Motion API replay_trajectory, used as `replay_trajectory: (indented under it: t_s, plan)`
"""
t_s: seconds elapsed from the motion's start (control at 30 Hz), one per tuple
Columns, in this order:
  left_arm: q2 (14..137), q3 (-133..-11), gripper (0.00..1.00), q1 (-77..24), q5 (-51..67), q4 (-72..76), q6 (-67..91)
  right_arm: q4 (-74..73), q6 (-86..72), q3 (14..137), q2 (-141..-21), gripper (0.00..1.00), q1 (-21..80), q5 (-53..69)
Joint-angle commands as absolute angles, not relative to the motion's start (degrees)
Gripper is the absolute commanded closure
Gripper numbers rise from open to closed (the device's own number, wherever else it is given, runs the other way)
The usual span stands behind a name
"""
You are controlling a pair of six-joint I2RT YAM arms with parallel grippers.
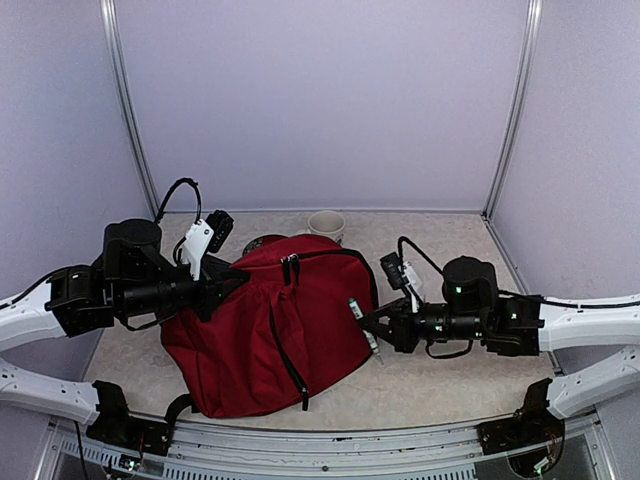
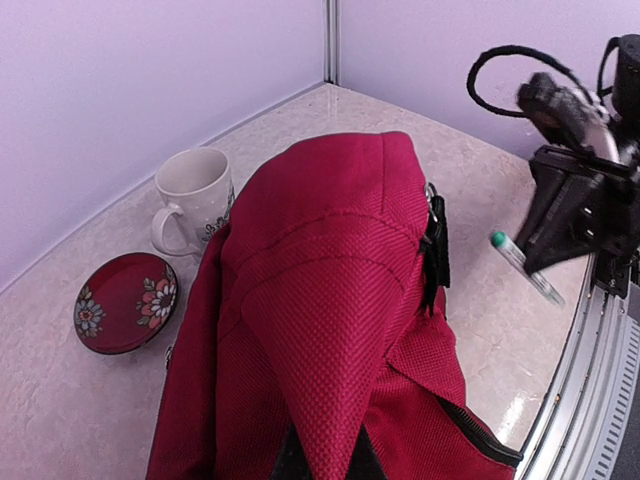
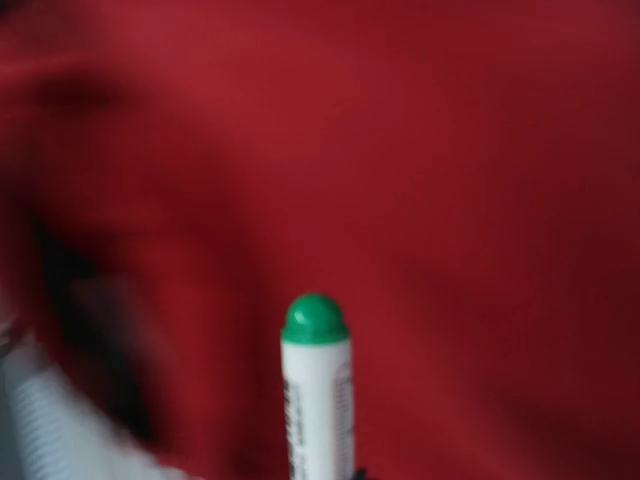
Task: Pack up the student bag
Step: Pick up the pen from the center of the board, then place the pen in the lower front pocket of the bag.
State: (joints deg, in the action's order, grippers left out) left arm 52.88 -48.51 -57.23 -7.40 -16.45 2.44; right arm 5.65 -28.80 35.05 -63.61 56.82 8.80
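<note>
The dark-red student bag (image 1: pixel 270 330) lies in the middle of the table, black zippers on top. My left gripper (image 1: pixel 222 288) is shut on a fold of its fabric at the left side; in the left wrist view the fabric (image 2: pixel 330 330) rises in a peak from my jaws at the bottom edge. My right gripper (image 1: pixel 378 325) sits at the bag's right side, shut on a white marker with a green cap (image 1: pixel 362 325). In the right wrist view the marker (image 3: pixel 317 390) points at the blurred red bag (image 3: pixel 450 200). The left wrist view also shows the marker (image 2: pixel 525 267).
A white mug (image 1: pixel 326 224) stands behind the bag near the back wall, and also shows in the left wrist view (image 2: pixel 195 195). A red flowered saucer (image 2: pixel 125 302) lies beside it, mostly hidden behind the bag in the top view. Walls enclose the table on three sides.
</note>
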Motion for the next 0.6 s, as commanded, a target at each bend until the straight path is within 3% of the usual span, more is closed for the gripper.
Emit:
replay_trajectory:
  t_s: [0.0, 0.23, 0.57]
  plan:
    - [52.0, -49.2, 1.00, -56.8, -8.1, -8.9, 2.9, 27.9, -18.9, 38.4, -70.5, 1.00, 65.4, 13.7]
    - [51.8, -49.2, 1.00, -56.7, -7.2, -8.3, 3.5, 38.2, -15.8, 46.4, -88.5, 1.00, 67.7, 17.2]
    - [51.6, -49.0, 1.00, -56.7, -6.4, -7.6, 3.7, 43.0, -17.3, 52.4, -99.8, 1.00, 67.6, 22.0]
